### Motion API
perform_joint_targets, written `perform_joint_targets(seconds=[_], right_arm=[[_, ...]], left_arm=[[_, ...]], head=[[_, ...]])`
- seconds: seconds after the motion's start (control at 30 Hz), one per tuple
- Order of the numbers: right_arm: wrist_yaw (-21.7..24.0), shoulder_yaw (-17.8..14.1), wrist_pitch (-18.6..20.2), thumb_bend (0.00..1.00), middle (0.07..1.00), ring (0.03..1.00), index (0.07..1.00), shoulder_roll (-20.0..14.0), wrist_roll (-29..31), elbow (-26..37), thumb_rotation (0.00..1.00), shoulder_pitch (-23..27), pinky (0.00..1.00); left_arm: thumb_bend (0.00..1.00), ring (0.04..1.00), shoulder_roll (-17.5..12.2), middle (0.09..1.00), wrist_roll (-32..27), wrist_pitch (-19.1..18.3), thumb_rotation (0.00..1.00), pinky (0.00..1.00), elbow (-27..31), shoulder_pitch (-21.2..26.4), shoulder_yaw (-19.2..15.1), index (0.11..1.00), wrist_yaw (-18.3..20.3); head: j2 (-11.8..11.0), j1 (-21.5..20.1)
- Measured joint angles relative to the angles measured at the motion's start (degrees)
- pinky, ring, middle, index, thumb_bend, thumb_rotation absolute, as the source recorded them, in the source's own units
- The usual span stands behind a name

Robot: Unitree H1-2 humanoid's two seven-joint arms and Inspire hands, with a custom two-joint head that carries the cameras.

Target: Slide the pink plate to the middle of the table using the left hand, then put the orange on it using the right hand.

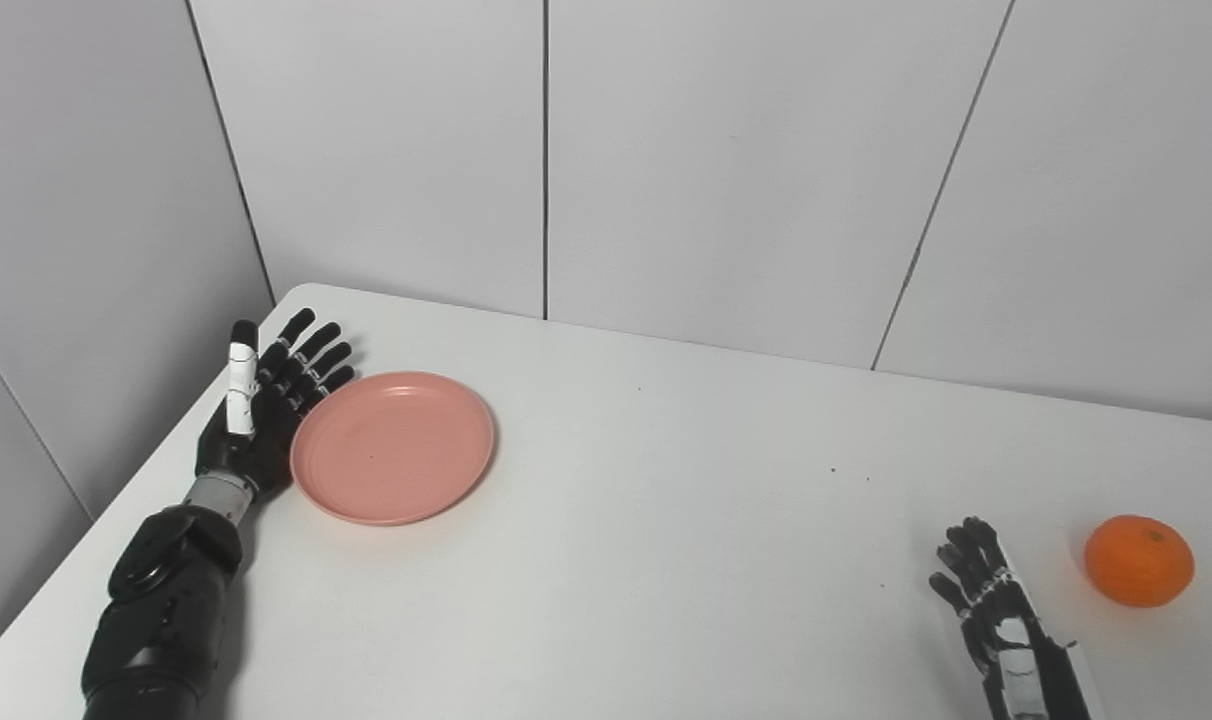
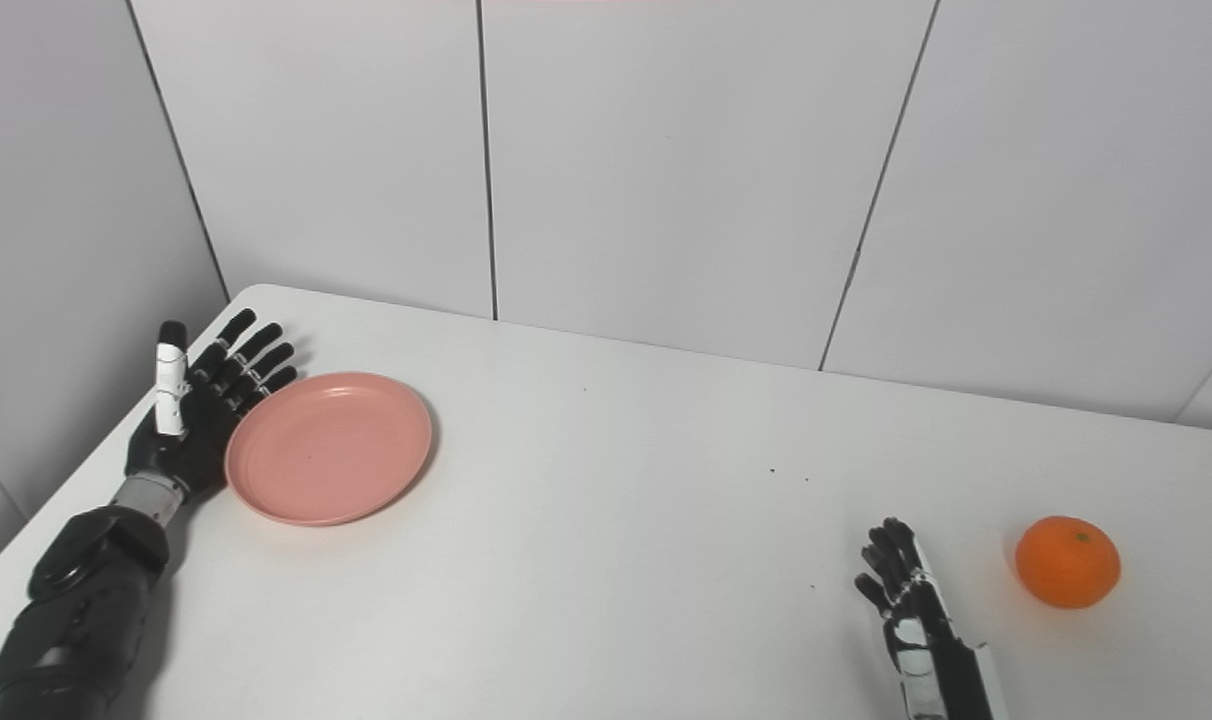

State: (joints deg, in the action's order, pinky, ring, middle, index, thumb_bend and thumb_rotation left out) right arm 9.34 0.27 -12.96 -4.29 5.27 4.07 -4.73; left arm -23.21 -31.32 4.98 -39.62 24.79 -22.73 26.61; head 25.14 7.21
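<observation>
At plate [image 1: 393,447] rim: left robot hand [image 1: 261,405] splayed, touching | right robot hand [image 1: 996,610] empty

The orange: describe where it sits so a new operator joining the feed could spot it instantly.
Start at the white table and go to its near right corner. There, just right of the right hand and apart from it, sits the orange. It is the only round, bright orange thing here; the pink plate lies flat far across the table by the left hand.
</observation>
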Motion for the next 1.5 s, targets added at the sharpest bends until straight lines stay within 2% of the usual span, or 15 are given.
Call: perform_joint_targets(seconds=[0.13, 0.2, 0.37, 0.5, 0.67, 0.87, 1.13, 1.37, 1.5], right_arm=[[-0.02, -0.01, 0.00, 0.82, 0.939, 0.932, 0.943, -0.01, -0.10, 0.00, 0.97, -0.02, 0.90], [-0.02, 0.01, 0.00, 0.83, 0.937, 0.928, 0.943, 0.01, -0.09, 0.00, 0.97, -0.01, 0.90], [-0.02, 0.06, 0.00, 0.83, 0.938, 0.930, 0.945, -0.01, -0.22, 0.00, 0.97, -0.01, 0.90], [-0.01, 0.10, 0.00, 0.83, 0.939, 0.930, 0.947, -0.01, -0.47, 0.00, 0.97, -0.03, 0.90], [-0.01, 0.18, 0.00, 0.82, 0.943, 0.932, 0.952, -0.01, -0.87, 0.00, 0.97, -0.03, 0.90], [-0.02, 0.33, 0.00, 0.82, 0.941, 0.929, 0.947, 0.00, -1.13, 0.00, 0.97, -0.03, 0.90], [-0.02, 0.47, 0.00, 0.83, 0.937, 0.921, 0.946, 0.00, -1.31, 0.03, 0.96, -0.08, 0.89], [-0.05, 0.62, 0.00, 0.83, 0.935, 0.919, 0.947, 0.00, -1.70, 0.06, 0.96, -0.08, 0.88], [-0.09, 0.67, 0.00, 0.83, 0.930, 0.912, 0.942, 0.00, -1.93, 0.07, 0.96, -0.08, 0.88]], left_arm=[[0.91, 0.946, 0.51, 0.939, 0.00, -0.84, 0.92, 0.98, 1.30, -0.46, 0.19, 0.941, -0.43], [0.92, 0.944, 0.54, 0.930, -0.02, -0.86, 0.92, 0.96, 1.08, -0.40, 0.25, 0.920, -0.44], [0.95, 0.942, 0.60, 0.929, 0.19, -0.78, 0.92, 0.97, 1.19, -0.41, 0.72, 0.977, -0.90], [0.92, 0.927, 1.15, 0.908, 0.19, -1.10, 0.93, 0.93, 2.00, -0.58, 0.88, 0.937, -2.18], [0.88, 0.917, 2.61, 0.901, 0.17, -1.86, 0.96, 0.92, 3.62, -0.74, 1.53, 0.949, -3.11], [0.90, 0.897, 2.79, 0.900, -0.06, -1.99, 0.93, 0.89, 3.25, -0.46, 2.32, 0.941, -2.26], [0.90, 0.874, 5.26, 0.889, 0.51, -4.08, 0.94, 0.85, 7.82, -1.79, 3.88, 0.931, -3.65], [0.92, 0.868, 6.87, 0.865, 0.85, -6.21, 0.93, 0.87, 11.66, -3.34, 5.06, 0.920, -4.50], [0.92, 0.865, 7.79, 0.864, 0.85, -7.68, 0.95, 0.87, 14.25, -4.49, 5.50, 0.927, -5.45]], head=[[0.09, 0.00], [0.09, 0.00], [0.26, 0.00], [0.26, 0.00], [0.35, -0.18], [0.62, -0.44], [0.79, -0.79], [0.97, -1.14], [1.14, -1.23]])
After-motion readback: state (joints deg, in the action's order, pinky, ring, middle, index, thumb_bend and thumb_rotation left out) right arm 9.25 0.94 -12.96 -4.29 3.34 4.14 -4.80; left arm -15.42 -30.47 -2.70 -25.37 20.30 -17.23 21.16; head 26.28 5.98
